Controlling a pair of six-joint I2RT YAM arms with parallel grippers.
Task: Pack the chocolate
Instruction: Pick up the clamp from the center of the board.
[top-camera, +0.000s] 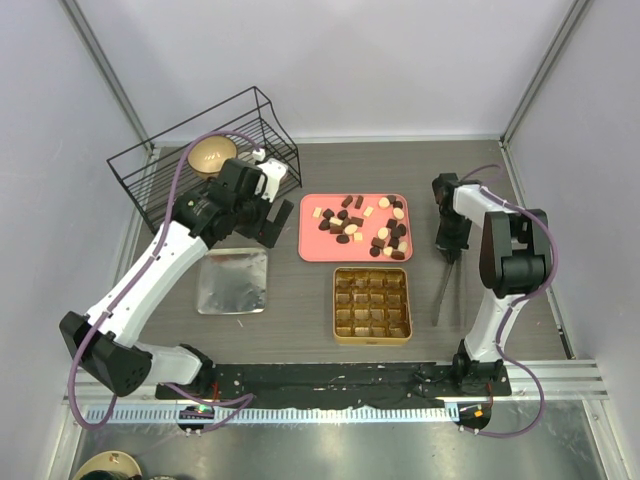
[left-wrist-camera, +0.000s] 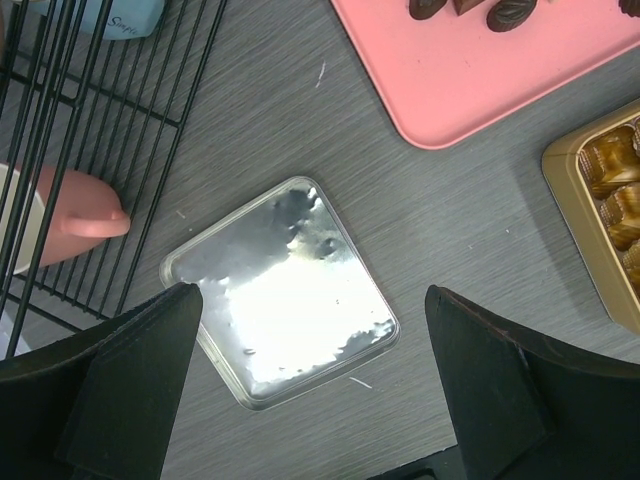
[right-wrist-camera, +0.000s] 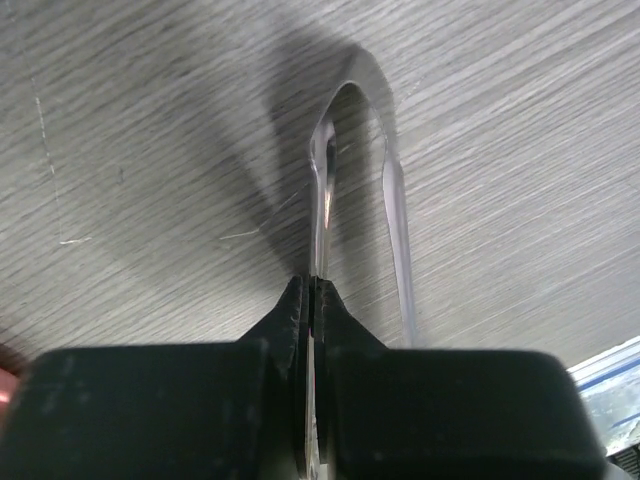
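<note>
From above, the chocolate (top-camera: 362, 226) lies scattered on a pink tray (top-camera: 312, 252) toward the back edge of the worktop (top-camera: 300, 300), with the gold tin (top-camera: 372, 339) just in front and tongs (top-camera: 443, 290) near the right edge. Left wrist view: the left fingers (left-wrist-camera: 130, 380) stand wide above a silver lid (left-wrist-camera: 285, 290). Right wrist view: the right fingers (right-wrist-camera: 290, 325) pinch one tong leg; squeezing both legs would likely serve better for lifting pieces.
</note>
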